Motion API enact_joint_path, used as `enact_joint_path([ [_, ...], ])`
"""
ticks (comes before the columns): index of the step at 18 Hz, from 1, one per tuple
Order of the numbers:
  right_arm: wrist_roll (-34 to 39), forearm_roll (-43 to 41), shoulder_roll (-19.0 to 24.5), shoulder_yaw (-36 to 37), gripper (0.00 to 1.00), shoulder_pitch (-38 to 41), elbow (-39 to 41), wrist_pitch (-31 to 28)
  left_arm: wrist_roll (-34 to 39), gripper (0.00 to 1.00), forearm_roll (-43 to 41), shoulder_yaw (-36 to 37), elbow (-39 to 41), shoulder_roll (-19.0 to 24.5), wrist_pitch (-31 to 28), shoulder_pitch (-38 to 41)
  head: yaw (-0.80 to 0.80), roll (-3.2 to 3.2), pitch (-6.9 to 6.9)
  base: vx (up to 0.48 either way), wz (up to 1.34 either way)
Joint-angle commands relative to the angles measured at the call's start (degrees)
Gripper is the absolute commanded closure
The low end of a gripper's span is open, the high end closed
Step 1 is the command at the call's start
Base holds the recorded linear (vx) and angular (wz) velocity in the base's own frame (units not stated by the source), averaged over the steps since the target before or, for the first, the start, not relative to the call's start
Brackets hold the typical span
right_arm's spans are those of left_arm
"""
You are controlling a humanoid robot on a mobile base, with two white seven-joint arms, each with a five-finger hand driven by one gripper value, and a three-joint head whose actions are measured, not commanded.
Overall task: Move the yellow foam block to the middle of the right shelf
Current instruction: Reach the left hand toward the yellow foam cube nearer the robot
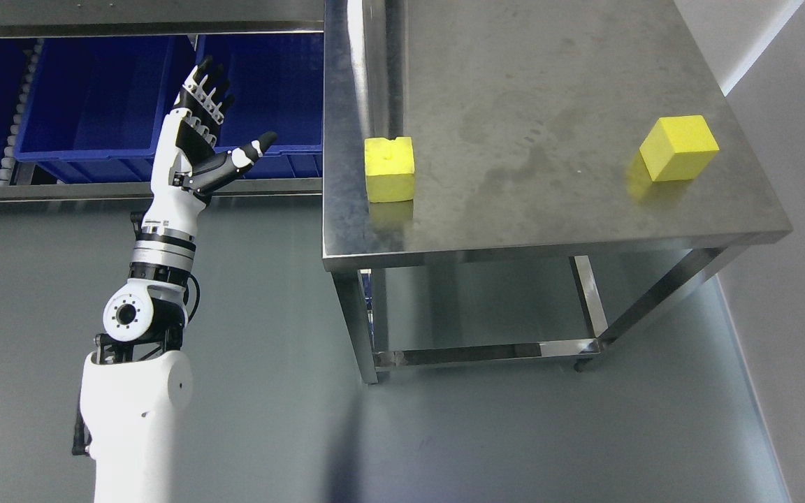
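Left hand [200, 133] raised on its arm over the grey floor [270, 335], well left of the steel table [556, 84]. Fingers [208, 87] spread and straight, pointing up; thumb [252, 150] stretched out to the right. Holding nothing, touching nothing. Behind the hand, blue bins [88, 98] on a rack with white rollers [15, 129] at its left side.

Two yellow foam blocks on the table. First block [389, 169] close against the surface's left edge, toward the front, with a small notch in its top face. Resting flat, its reflection showing in the steel just in front. Roughly level in the picture with the thumb, to the right of it, apart from the hand with the table's edge and part of a blue bin between.

Second block [678, 148] near the surface's right edge, turned at an angle so one corner faces forward, a clean cube with smooth faces. Well apart from the first block, and farthest from the hand, across the full width of the surface.

No way to tell from the view which of the two is the one to be moved.
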State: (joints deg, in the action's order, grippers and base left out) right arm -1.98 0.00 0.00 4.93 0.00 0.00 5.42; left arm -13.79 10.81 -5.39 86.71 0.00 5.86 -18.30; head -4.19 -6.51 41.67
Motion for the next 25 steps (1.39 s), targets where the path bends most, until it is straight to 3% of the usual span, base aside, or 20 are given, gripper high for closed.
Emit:
enact_joint_path([
  [1, 0.05, 0.18, -1.00, -0.01, 0.00, 0.09, 1.00, 0.03, -0.45, 0.00, 0.00, 0.21, -0.05, 1.00, 0.03, 0.46, 0.00, 0.00, 0.00, 0.046, -0.09],
  [4, 0.05, 0.18, -1.00, -0.01, 0.00, 0.09, 1.00, 0.03, -1.06, 0.00, 0.00, -0.58, 0.04, 1.00, 0.99, -0.24, 0.00, 0.00, 0.00, 0.046, -0.05],
  [5, 0.05, 0.18, -1.00, -0.01, 0.00, 0.09, 1.00, 0.03, -2.72, 0.00, 0.00, -0.41, 0.04, 4.18, 1.95, -0.33, 0.00, 0.00, 0.00, 0.052, -0.04],
  [7, 0.05, 0.18, -1.00, -0.01, 0.00, 0.09, 1.00, 0.03, -8.68, 0.00, 0.00, 0.12, -0.05, 9.74, 5.72, -0.33, 0.00, 0.00, 0.00, 0.057, -0.07],
  [11, 0.05, 0.18, -1.00, -0.01, 0.00, 0.09, 1.00, 0.03, -25.82, 0.00, -0.09, 0.65, -0.05, 15.28, 6.97, -1.46, 0.00, 0.00, 0.00, 0.056, -0.09],
  [14, 0.05, 0.18, -1.00, -0.01, 0.00, 0.09, 1.00, 0.03, -28.31, 0.00, -2.72, 3.19, -0.31, 17.14, 6.53, -2.26, 0.00, 0.00, 0.00, 0.019, -0.02],
  [18, 0.05, 0.18, -1.00, -0.01, 0.00, 0.09, 1.00, 0.03, -28.66, 0.00, -7.19, 11.70, -3.81, 16.97, 5.66, -4.36, 0.00, 0.00, 0.00, 0.009, 0.01],
  [25, 0.05, 0.18, -1.00, -0.01, 0.00, 0.09, 1.00, 0.03, -28.66, 0.00, -13.45, 19.54, -17.44, 8.36, 5.65, -13.94, 0.00, 0.00, 0.00, 0.006, 0.06],
])
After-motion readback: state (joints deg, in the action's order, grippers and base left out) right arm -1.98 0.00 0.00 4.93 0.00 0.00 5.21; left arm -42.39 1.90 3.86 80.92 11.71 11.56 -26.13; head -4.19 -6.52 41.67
